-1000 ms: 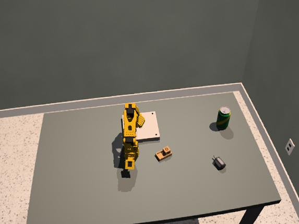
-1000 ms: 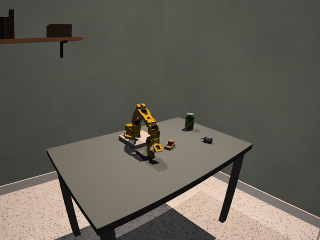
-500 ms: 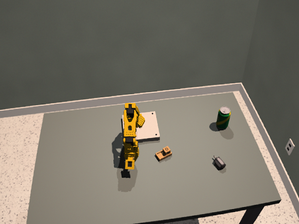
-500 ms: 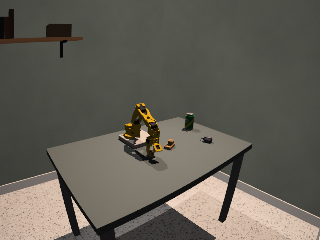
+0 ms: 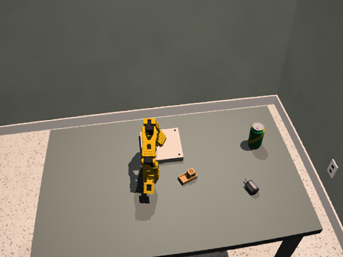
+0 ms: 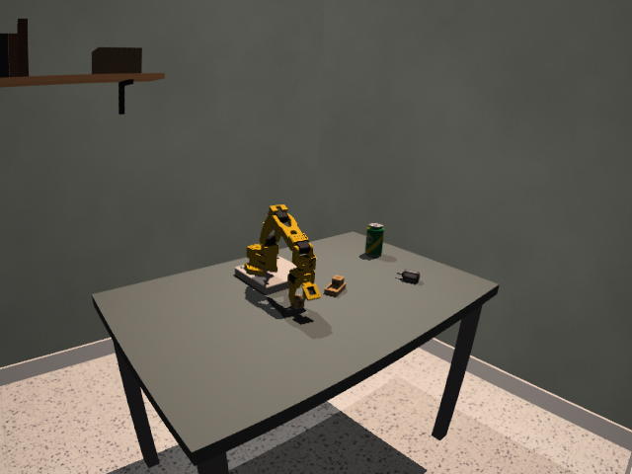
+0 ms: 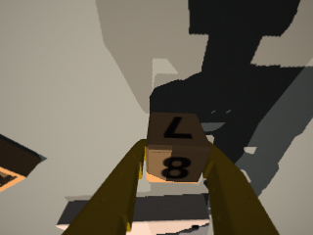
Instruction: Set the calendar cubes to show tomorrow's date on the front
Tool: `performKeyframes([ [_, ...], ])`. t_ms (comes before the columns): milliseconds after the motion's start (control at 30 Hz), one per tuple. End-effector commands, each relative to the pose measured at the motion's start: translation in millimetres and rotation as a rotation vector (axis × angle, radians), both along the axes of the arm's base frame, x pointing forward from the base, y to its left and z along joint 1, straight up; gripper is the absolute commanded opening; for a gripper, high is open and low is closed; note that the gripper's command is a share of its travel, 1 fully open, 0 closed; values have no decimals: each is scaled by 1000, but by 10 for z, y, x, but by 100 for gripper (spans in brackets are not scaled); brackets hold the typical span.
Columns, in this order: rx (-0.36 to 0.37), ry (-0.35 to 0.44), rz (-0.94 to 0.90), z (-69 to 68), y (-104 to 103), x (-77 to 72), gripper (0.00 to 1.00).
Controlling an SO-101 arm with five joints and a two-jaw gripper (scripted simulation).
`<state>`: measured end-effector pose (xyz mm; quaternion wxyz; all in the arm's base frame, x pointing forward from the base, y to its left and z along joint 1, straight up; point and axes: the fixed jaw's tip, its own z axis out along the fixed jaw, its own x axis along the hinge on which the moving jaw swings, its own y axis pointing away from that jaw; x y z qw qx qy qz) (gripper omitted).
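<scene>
My gripper (image 7: 175,166) is shut on a wooden digit cube (image 7: 173,146) and holds it low over the table. In the wrist view the cube shows a 7 on one face and an 8 on the face nearer the camera. In the top view the gripper (image 5: 144,199) is in front of the arm's base; the cube is too small to make out there. The wooden calendar tray (image 5: 187,176) lies to the right of the gripper with one cube (image 5: 191,170) in it, a 0 on top. It also shows in the exterior view (image 6: 335,285). A tray corner (image 7: 10,168) shows at the left of the wrist view.
A white base plate (image 5: 168,144) carries the arm. A green can (image 5: 256,135) stands at the back right. A small dark plug-like object (image 5: 251,187) lies at the right. A shelf (image 6: 76,76) hangs on the wall.
</scene>
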<state>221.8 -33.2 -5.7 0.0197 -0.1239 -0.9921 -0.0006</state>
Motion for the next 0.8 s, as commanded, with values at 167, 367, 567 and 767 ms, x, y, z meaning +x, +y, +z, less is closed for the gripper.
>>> performKeyframes([
  [167, -3, -21, -2, 248, 2, 38, 0],
  [367, -3, -21, -2, 396, 17, 31, 0],
  [567, -3, -21, -2, 440, 21, 27, 0],
  [767, -4, -24, -2, 439, 21, 28, 0],
])
